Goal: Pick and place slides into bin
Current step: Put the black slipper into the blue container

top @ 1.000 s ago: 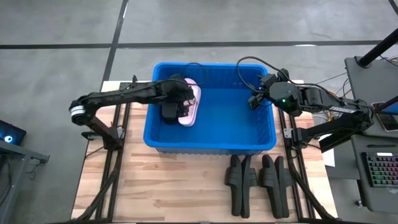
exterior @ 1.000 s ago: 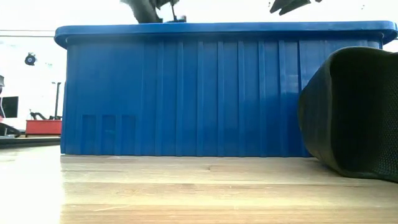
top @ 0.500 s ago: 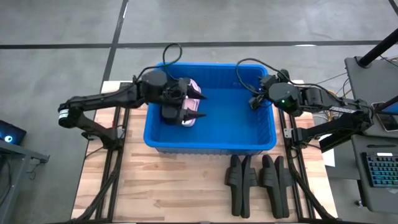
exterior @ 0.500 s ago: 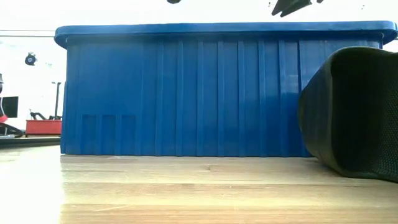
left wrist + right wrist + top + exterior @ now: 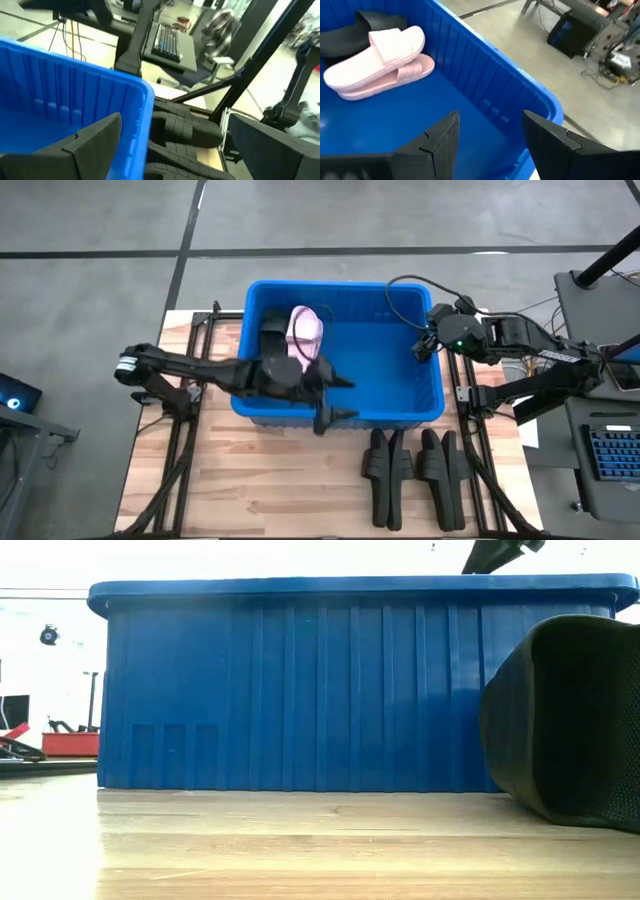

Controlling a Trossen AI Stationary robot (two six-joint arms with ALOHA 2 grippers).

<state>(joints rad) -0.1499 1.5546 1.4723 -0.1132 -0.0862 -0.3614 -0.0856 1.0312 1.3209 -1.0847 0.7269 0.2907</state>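
The blue bin (image 5: pixel 400 412) stands at the table's far middle. Two pale pink slides (image 5: pixel 305 333) lie stacked in its far left part, one on the other, beside a black slide (image 5: pixel 271 337); they also show in the right wrist view (image 5: pixel 385 55). Several black slides (image 5: pixel 412 470) lie side by side on the table near the bin's near right corner. My left gripper (image 5: pixel 345 400) is open and empty above the bin's near rim (image 5: pixel 142 95). My right gripper (image 5: pixel 425 348) is open and empty above the bin's right rim.
The bin fills the table's far half, and its near wall (image 5: pixel 300 690) stands tall. The black slides (image 5: pixel 185 130) lie just beyond the left fingers. Bare wood (image 5: pixel 270 480) lies at the near left. A keyboard and desks (image 5: pixel 610 450) stand off the table's right.
My left gripper has risen from the pink slides and swung toward the table's near edge and right, to the bin's near rim, its fingers now pointing right. The pink slides stay in the bin. My right gripper has gone a little toward the table's right edge.
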